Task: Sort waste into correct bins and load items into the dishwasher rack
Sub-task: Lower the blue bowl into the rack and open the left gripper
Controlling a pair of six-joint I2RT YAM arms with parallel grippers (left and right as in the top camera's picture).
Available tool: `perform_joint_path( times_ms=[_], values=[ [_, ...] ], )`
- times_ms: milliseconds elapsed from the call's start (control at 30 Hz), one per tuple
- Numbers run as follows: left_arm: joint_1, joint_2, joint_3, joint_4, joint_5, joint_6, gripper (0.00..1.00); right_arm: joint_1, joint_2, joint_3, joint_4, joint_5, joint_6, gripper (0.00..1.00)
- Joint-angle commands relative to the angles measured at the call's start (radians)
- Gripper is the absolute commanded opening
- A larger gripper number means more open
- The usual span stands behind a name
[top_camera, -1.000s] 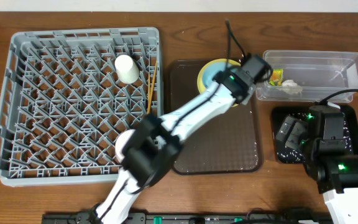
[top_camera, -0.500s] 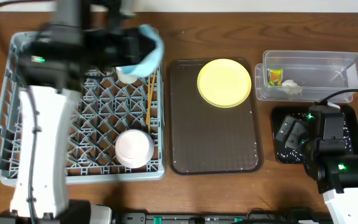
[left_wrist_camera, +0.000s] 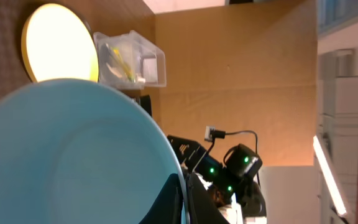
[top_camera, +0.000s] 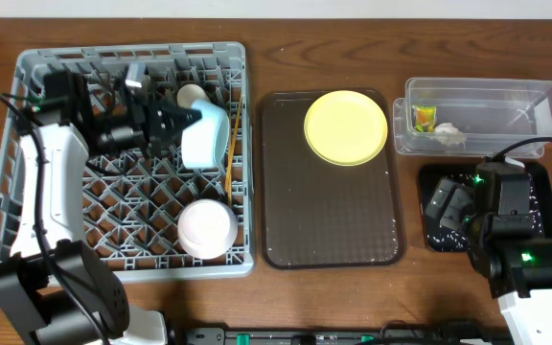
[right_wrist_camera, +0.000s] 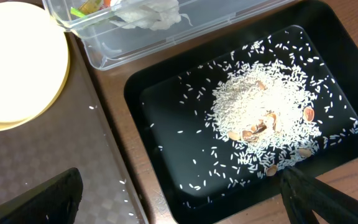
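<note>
**Loading status: rack, trays, bins**

1. Dishwasher rack (top_camera: 113, 266): L side of table.
2. Brown tray (top_camera: 329, 211): centre.
3. Clear tub (top_camera: 506, 91): far R.
4. Black tray (right_wrist_camera: 160, 124): near side of tub. Right gripper (right_wrist_camera: 179, 173) above it, jaws fully released, empty.
5. Yellow plate (top_camera: 346, 126): on brown tray, far end.
6. Light blue dish (top_camera: 207, 139): over rack's far-R area, grasped by left gripper (top_camera: 185, 123).
7. White bowl (top_camera: 207, 228): rack, near-R.
8. White cup (top_camera: 192, 95), chopsticks (top_camera: 232, 153): in rack, beside dish.
9. Tissue (top_camera: 448, 135), snack wrapper (top_camera: 423, 119): in tub.
10. Rice scraps (right_wrist_camera: 260, 112): in black tray.
</note>
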Motion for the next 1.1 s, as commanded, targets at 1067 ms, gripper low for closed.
perform_joint_path(
  times_ms=[1067],
  values=[
    [-0.038, 0.131, -0.141, 0.196, 0.059, -0.108, 0.06, -0.005, 0.0, 0.005, -0.001, 0.013, -0.009, 0.99]
  ],
)
